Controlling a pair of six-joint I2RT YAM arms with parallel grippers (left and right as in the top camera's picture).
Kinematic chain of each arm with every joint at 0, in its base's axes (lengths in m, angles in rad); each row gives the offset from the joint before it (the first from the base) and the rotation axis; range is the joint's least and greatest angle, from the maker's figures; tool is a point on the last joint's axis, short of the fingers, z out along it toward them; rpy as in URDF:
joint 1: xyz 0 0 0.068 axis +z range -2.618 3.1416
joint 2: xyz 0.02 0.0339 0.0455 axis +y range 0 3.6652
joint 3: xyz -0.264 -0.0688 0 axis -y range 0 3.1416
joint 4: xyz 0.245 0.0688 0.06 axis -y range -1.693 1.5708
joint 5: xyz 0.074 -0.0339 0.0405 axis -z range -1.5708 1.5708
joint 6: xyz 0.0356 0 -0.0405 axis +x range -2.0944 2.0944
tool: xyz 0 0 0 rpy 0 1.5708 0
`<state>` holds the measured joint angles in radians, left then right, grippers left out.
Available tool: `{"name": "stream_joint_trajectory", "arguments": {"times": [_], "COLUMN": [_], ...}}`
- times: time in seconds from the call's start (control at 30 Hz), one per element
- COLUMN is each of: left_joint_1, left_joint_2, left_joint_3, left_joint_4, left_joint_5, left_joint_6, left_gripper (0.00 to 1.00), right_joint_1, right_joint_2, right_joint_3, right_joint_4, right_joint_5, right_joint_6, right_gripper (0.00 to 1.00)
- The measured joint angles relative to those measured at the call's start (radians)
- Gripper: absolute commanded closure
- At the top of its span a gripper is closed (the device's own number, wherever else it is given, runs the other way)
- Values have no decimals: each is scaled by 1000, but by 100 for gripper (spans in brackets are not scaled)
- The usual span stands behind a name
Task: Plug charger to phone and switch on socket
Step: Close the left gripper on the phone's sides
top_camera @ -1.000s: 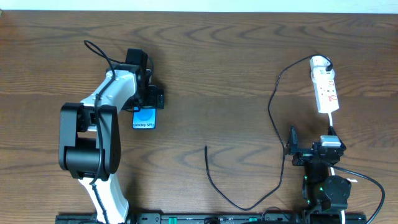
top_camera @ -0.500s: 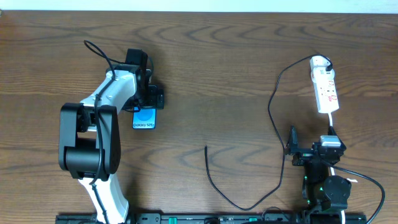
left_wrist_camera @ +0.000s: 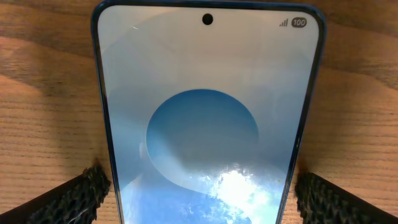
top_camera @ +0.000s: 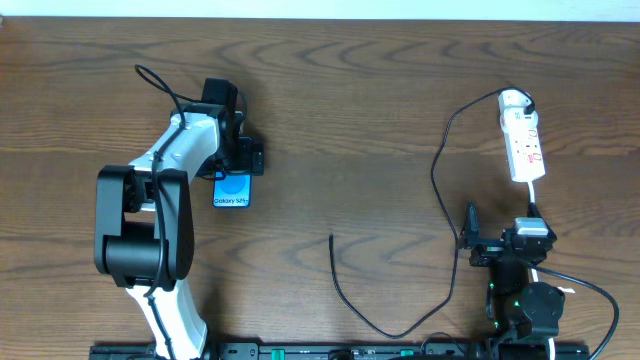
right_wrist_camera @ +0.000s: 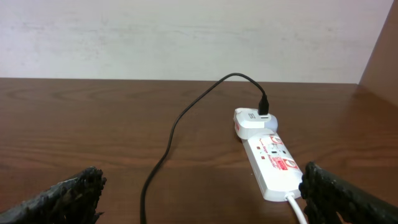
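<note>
Your left jaws stand wide open astride the phone (left_wrist_camera: pixel 205 124), a pad (left_wrist_camera: pixel 74 196) along each long side, likely set to pin it for plugging. The phone lies flat in the bench's (top_camera: pixel 400 80) left half. Your right jaws, open and empty, face the socket (right_wrist_camera: pixel 273 163) near the right edge. The charger (right_wrist_camera: pixel 233 75) runs from it, tip free mid-bench. One phone, one socket, one charger.

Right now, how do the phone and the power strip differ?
The phone has a blue screen; the power strip is white. The phone sits inside the open left claw; the strip lies apart from the right claw. The cable reaches the strip, not the phone. Both lie flat.
</note>
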<state>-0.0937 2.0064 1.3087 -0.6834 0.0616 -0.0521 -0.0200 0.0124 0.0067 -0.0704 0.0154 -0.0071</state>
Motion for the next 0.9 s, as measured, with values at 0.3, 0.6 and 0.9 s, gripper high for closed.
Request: {"name": "stream_joint_trajectory", "arguments": {"times": [0.3,0.6,0.9], "left_joint_1": [0,0,0], "left_joint_2": [0,0,0], "left_joint_3": [0,0,0], "left_joint_4": [0,0,0], "left_joint_5": [0,0,-1], "left_joint_6": [0,0,0], "left_gripper": [5,6,11], "right_joint_1": [0,0,0], "right_joint_2": [0,0,0], "right_joint_3": [0,0,0], "right_joint_4": [0,0,0], "right_joint_5": [0,0,0], "right_joint_6": [0,0,0], "right_gripper": [1,1,1]}}
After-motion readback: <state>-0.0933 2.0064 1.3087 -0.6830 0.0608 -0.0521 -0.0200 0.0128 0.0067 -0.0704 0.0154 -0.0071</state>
